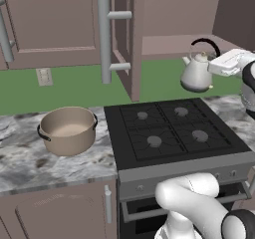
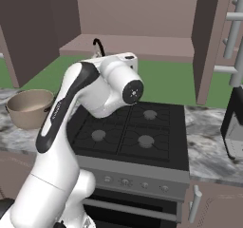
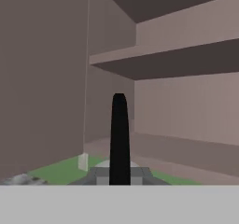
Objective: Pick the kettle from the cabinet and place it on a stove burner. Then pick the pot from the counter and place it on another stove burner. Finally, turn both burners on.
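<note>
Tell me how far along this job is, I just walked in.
Done: the kettle is out of the cabinet, hanging in the air above the stove. In hand: the gripper carries it by its black handle. Left: setting it on a burner, moving the pot from the counter to another burner, turning both on.

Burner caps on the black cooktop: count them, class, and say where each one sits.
4: back-left, back-right, front-left, front-right. All bare; the kettle hangs above, none look hidden.
</note>
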Robot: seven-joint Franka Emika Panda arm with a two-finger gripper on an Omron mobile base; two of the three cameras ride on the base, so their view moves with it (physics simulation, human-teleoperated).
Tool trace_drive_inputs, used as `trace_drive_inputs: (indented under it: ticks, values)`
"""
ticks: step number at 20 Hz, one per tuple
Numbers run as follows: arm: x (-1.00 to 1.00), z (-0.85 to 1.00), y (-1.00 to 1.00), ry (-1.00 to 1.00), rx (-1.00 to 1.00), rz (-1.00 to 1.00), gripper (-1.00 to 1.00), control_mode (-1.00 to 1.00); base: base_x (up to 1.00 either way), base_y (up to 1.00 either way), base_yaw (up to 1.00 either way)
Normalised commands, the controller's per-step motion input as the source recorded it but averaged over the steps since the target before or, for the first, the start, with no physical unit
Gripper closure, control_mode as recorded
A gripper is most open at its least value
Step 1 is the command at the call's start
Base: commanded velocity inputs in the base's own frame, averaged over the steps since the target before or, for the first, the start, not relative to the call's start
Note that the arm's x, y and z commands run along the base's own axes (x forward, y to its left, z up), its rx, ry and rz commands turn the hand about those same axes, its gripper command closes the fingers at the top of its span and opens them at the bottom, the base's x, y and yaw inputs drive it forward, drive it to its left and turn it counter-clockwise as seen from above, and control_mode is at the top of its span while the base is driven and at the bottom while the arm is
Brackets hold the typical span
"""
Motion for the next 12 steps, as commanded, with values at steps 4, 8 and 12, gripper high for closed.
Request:
trace_drive_inputs:
  ticks: [4,8,12]
  values:
    - [0.0,-0.3,0.25,0.0,0.0,0.09,1.0,-1.0,0.0,0.0,0.0]
    - [0.0,-0.28,0.25,0.0,0.0,0.08,1.0,-1.0,0.0,0.0,0.0]
    - [0.0,-0.28,0.23,0.0,0.0,0.08,1.0,-1.0,0.0,0.0,0.0]
